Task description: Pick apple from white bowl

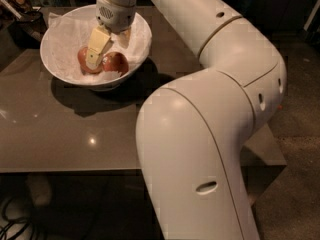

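The gripper (pixel 109 51) is lowered into the white bowl (pixel 56 32), which is set on the table (pixel 60 134), so that the apple (pixel 116 63) lying on the paper lining (pixel 67 51) can be straddled. The jaws are seen spread. One cream finger (pixel 96 51) is placed over the paler apple (pixel 83 59) just beside the red one, the other is held at the apple's far side, presumably so that only the red fruit is caught on closing.

Count: one white bowl (pixel 60 36), one red apple (pixel 116 63), one paler apple (pixel 81 58), one table (pixel 75 134), one gripper (pixel 102 54) inside the bowl.
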Robot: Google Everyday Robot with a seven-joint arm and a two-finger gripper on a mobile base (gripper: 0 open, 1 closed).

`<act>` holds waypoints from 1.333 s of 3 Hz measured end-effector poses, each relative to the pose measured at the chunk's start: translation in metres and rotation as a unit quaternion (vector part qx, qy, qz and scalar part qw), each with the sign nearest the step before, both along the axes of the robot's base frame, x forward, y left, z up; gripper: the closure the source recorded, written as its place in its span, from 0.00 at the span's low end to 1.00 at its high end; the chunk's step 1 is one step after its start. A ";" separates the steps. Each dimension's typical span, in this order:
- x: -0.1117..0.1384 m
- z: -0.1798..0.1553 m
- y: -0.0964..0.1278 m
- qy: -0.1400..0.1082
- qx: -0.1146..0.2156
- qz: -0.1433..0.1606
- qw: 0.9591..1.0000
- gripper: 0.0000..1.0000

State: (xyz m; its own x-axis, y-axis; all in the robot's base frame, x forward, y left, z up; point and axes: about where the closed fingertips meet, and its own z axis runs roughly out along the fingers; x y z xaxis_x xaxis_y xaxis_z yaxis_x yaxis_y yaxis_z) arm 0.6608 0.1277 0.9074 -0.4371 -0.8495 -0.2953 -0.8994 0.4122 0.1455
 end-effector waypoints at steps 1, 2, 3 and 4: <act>0.001 -0.005 0.003 0.006 0.002 0.004 1.000 0.16; 0.000 -0.012 0.004 0.014 0.003 0.006 1.000 0.16; 0.001 -0.015 0.002 0.016 0.002 0.004 1.000 0.15; 0.006 -0.017 -0.004 0.015 -0.003 -0.001 1.000 0.16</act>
State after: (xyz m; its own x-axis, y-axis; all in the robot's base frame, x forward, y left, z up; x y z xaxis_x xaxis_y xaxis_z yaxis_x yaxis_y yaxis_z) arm 0.6671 0.1234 0.8904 -0.4468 -0.8504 -0.2780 -0.8942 0.4144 0.1694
